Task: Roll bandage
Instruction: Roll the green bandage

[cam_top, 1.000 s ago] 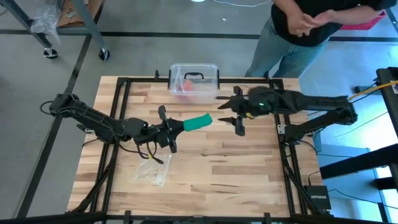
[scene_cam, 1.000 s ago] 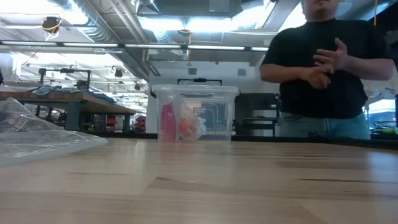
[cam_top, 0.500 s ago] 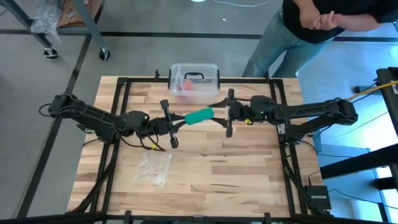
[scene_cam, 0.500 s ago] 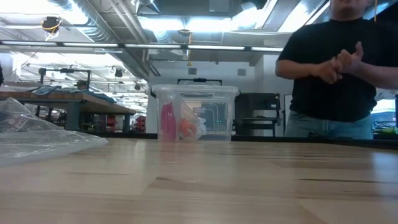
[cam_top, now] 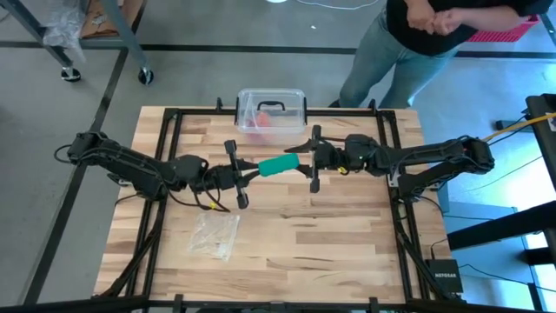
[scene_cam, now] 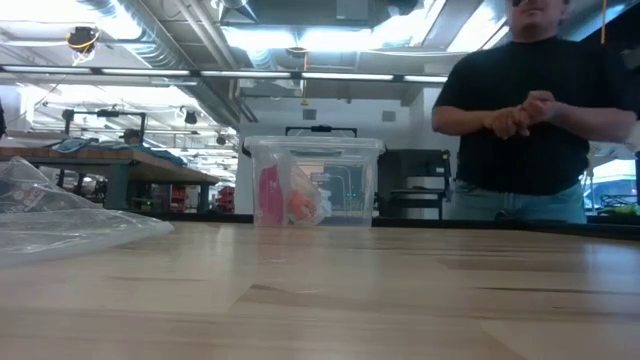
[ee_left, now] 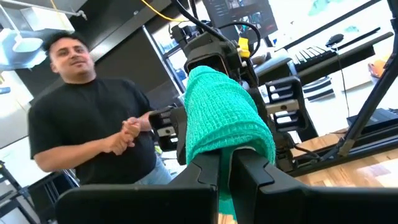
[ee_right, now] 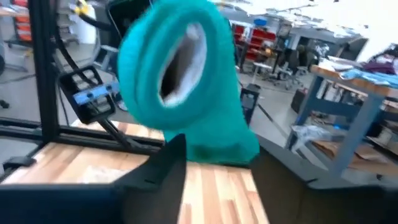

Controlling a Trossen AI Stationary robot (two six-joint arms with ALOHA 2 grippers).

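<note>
The bandage (cam_top: 278,164), a green rolled bundle, is held above the middle of the table (cam_top: 287,243) between the two arms, just in front of the clear plastic box (cam_top: 271,109). The left gripper (cam_top: 246,172) is clamped on one end of it, while the right gripper (cam_top: 306,157) sits at the other end with its fingers apart on either side of the roll. A clear plastic wrapper (cam_top: 215,235) lies on the table nearer the front, and a person (cam_top: 417,35) stands beyond the far edge.
</note>
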